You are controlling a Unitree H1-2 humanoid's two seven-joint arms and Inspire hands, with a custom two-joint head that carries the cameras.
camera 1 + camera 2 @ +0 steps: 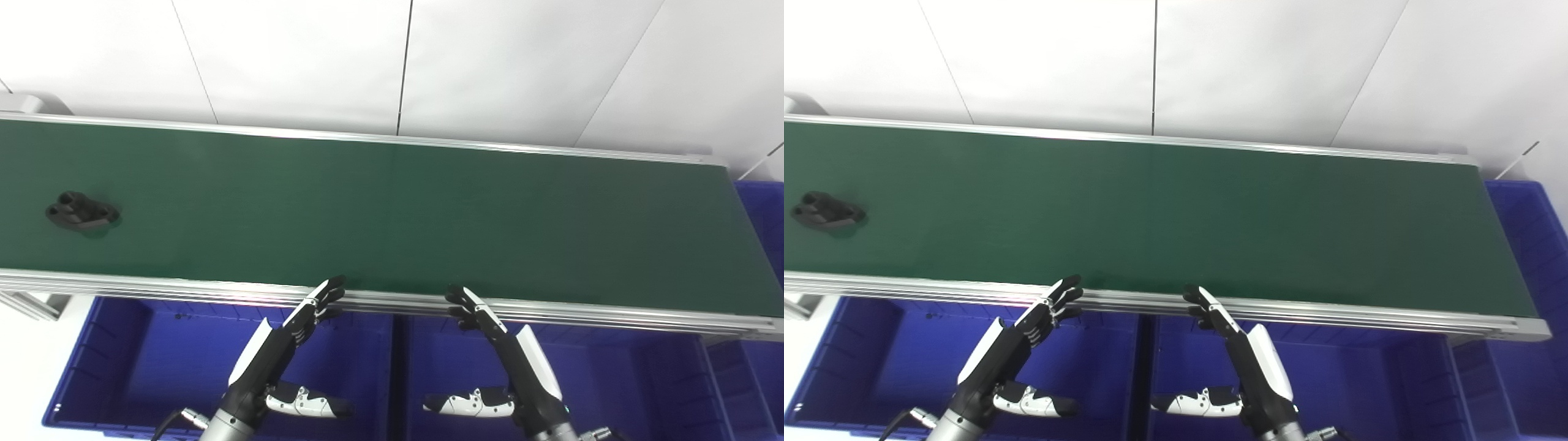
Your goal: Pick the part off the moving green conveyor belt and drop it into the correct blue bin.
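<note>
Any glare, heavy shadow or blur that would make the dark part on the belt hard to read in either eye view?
Left eye view: even light, dark part fairly sharp, only a faint shadow on the green belt. Right eye view: part near the frame's left edge, detail murky; mild sheen on the near rail.

The conveyor belt [392, 214] is plain dark green with silver rails. The part [79, 211] on it is black. The bins [153, 361] are blue. Both hands [288, 349] [508, 355] are black and white.
</note>
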